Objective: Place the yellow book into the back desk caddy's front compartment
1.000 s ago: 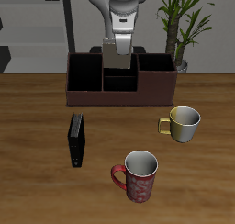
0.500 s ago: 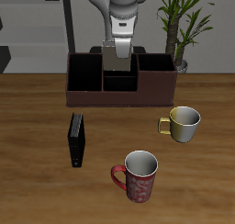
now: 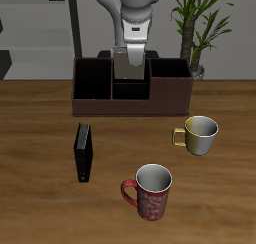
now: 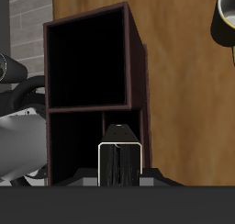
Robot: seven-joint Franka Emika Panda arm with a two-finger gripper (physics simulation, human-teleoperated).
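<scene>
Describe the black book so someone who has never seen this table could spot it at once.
Start at the wide dark brown caddy at the table's back, then come forward toward the table's front edge. The black book lies alone on the bare wood there, apart from the two mugs. It is the only flat, slim, all-black thing on the table.

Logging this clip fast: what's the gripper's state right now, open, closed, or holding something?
Gripper: closed on the yellow book, held upright over the back desk caddy.

Two mugs: yellow mug (image 3: 200, 134), red patterned mug (image 3: 149, 192). One black book (image 3: 84, 153). One desk caddy (image 3: 100, 88). One potted plant (image 3: 199, 23).
</scene>
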